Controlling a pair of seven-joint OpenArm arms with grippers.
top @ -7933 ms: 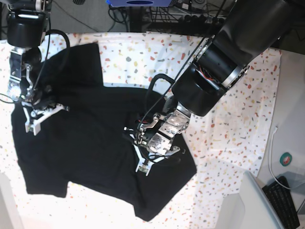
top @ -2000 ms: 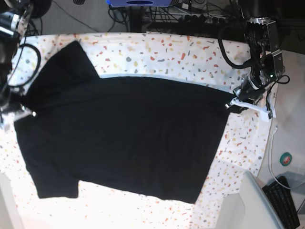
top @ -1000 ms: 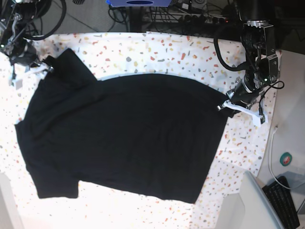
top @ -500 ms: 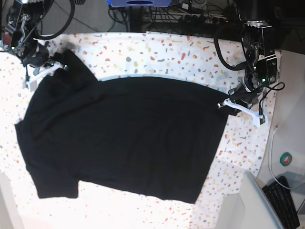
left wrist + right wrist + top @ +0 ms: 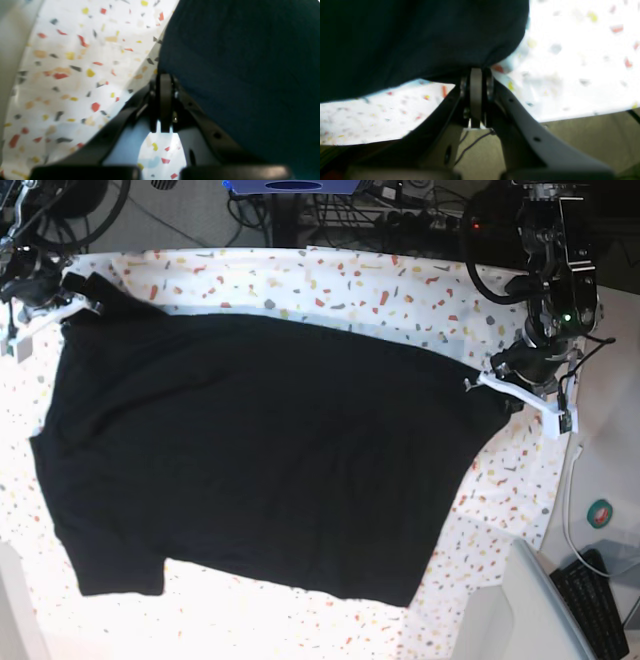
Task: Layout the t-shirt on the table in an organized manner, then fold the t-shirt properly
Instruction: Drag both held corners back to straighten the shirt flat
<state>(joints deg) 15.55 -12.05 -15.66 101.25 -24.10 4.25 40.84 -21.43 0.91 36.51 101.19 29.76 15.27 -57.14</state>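
T-shirt (image 5: 250, 460), black, lies spread flat over the speckled table (image 5: 380, 290), one sleeve toward the near left corner. The left gripper (image 5: 490, 383) has its jaws clamped together on the cloth's edge at the far right corner. The right gripper (image 5: 75, 292) has its jaws pinched on the fabric at the far left corner, lifting that edge slightly off the tabletop.

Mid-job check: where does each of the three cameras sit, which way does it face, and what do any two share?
Base: overhead, looking down at the table; both arms show.
Left wrist: behind the left pincer, shut on the t-shirt edge.
Right wrist: behind the right pincer, shut on the shirt's edge.
Shared: every view shows shirt and table.
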